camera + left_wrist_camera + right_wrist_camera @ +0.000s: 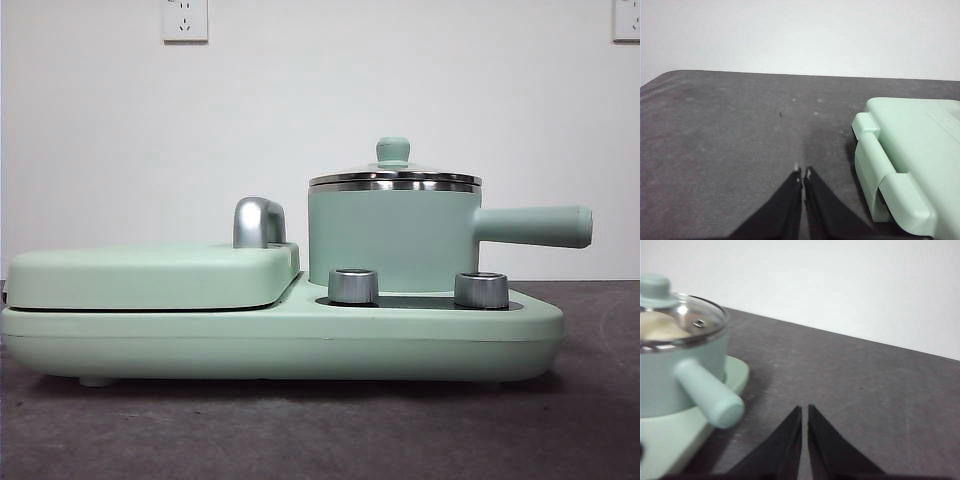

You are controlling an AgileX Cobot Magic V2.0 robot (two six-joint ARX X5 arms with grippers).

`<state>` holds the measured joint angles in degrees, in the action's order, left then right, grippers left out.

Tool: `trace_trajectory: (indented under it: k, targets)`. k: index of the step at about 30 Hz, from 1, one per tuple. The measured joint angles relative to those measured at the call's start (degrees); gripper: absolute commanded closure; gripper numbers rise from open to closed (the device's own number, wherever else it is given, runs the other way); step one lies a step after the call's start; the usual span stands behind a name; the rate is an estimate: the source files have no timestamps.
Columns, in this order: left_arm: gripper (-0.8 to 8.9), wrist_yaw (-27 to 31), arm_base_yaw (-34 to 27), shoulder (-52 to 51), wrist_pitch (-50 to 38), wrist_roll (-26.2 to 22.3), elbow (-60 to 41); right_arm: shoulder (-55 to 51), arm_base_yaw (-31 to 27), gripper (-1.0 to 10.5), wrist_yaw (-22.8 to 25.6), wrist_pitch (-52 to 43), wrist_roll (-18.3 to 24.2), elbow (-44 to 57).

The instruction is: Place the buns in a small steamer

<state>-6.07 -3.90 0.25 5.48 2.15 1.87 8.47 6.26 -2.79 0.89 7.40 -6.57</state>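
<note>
i count one small steamer (393, 238) with one lid (394, 172), two steel knobs (353, 286), one flat griddle lid (150, 275), two wall sockets (185, 19).

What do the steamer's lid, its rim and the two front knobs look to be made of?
The lid looks like clear glass: something pale shows through it, under a matte mint-green knob. The rim appears polished steel, with bright mirror bands. The two knobs look like brushed metal or metallic-coated plastic.
</note>
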Motion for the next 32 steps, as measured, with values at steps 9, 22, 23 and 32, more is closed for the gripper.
trace_trajectory:
  k: [9,22,23,32]
  targets:
    - [8.02,0.00,0.00,0.00,-0.11,0.00,0.00,-8.26,-0.22,9.3,2.62,1.73,-2.69,5.64]
    - [8.02,0.00,0.00,0.00,-0.11,0.00,0.00,-8.24,-0.83,9.3,2.69,1.84,-3.85,5.64]
    - [8.02,0.00,0.00,0.00,-0.11,0.00,0.00,-8.24,-0.83,9.3,2.69,1.84,-3.85,5.64]
    - [8.02,0.00,0.00,0.00,-0.11,0.00,0.00,-8.24,-0.83,9.3,2.69,1.84,-3.87,5.64]
